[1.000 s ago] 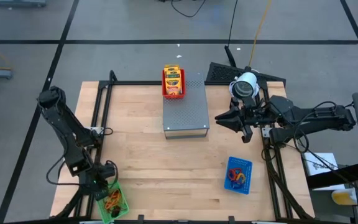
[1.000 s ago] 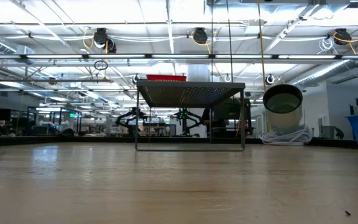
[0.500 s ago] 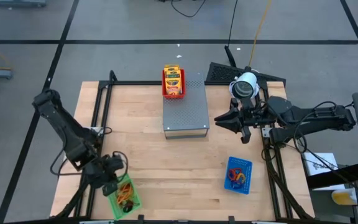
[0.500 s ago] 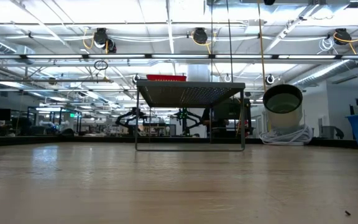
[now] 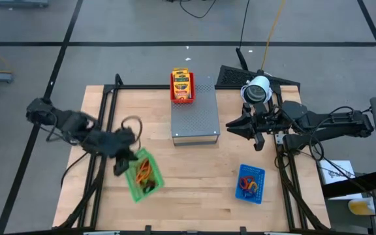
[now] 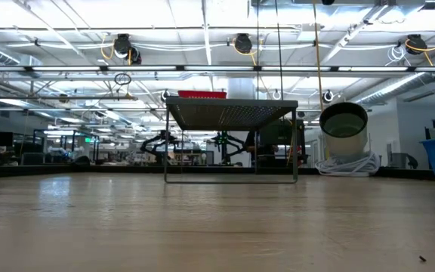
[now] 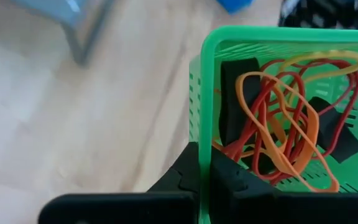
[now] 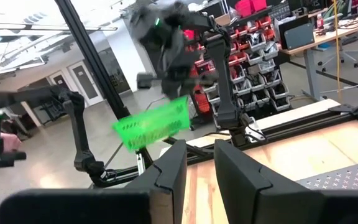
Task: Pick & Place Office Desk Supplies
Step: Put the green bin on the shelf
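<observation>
My left gripper (image 5: 124, 163) hangs above the table's left half, shut on a green mesh tray (image 5: 142, 175) that carries orange, red and yellow rubber bands (image 7: 278, 118) and dark clip pieces (image 7: 235, 93). The right wrist view also shows the green tray (image 8: 151, 127), in the air. My right gripper (image 5: 230, 127) waits level above the table's right side, open and holding nothing, fingers apart (image 8: 201, 174). A red tray of crayon packets (image 5: 182, 85) stands on the grey perforated box (image 5: 195, 114). A blue tray (image 5: 250, 184) with rubber bands rests on the table at the near right. My left gripper grips one side wall of the green tray (image 7: 205, 149), one finger inside the tray and one outside. The fingers slant down onto the wall's rim from above. The tray is lifted clear of the table, a little tilted, its contents still inside.
The grey box stands on thin legs at the table's far middle (image 6: 231, 113), the red tray (image 6: 202, 94) on its far left corner. Black frame rails run along the table's left and right sides (image 5: 103, 124). Bare wood lies between the box and the near edge.
My left gripper has risen from the table's near left corner, carrying the green tray up, toward the far edge and a little to the right. The tray, which sat on the table, now hangs clear of it and has turned about.
</observation>
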Available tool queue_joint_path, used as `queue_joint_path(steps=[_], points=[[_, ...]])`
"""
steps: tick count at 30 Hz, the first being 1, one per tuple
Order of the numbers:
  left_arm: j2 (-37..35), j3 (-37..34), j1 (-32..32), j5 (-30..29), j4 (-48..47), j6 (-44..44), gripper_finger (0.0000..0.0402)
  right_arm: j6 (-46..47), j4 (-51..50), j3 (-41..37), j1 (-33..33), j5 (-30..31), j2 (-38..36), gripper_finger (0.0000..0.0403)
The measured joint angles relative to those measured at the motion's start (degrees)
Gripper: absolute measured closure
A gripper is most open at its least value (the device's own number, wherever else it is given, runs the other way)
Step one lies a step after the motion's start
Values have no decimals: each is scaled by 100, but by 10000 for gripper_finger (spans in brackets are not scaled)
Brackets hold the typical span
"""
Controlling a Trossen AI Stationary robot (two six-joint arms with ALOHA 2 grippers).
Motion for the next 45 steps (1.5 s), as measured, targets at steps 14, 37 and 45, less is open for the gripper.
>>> queue_joint_path(steps=[14,37,45], points=[[1427,1368,2436,-81,-197,1641,397,34,-39,0,0,24,-17,328],[3567,4046,3783,354,-766,-389,397,-897,-265,0,-2,20,-1076,328],[3662,4105,3537,23,-1253,-2243,397,-1220,-1110,0,-2,39,-1313,328]])
